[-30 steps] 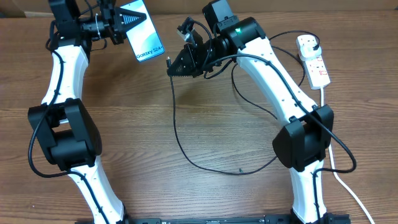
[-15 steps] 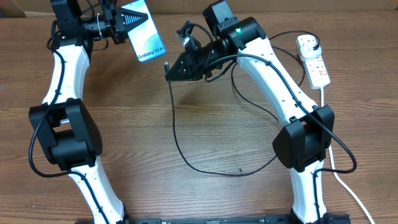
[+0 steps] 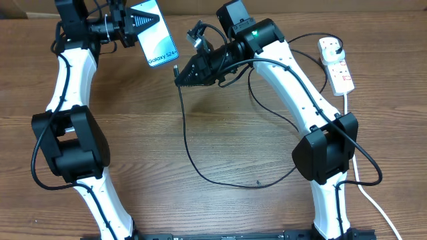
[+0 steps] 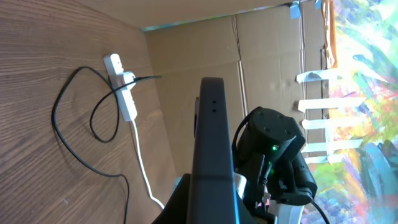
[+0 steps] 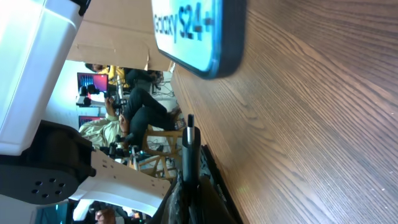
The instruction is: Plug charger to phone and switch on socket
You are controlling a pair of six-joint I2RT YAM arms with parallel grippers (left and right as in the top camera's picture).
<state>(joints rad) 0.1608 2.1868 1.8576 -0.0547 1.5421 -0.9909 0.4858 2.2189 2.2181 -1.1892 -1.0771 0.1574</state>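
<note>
Plugging in is the step in hand: the left jaws clamp the phone point(image 3: 159, 41) aloft over the counter's point(image 3: 133, 167) far side, and the right jaws pinch the charger point(image 5: 189, 152) tip just beside its short edge. Next, align tip with port and push; the socket point(image 3: 338, 65) switch waits.

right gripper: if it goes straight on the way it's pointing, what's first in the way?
Most likely the phone, at its short edge by the Galaxy S24 text. The right gripper aims the tip of the charger at that edge, with a gap between them. Whether the heights match is hard to judge.
</note>
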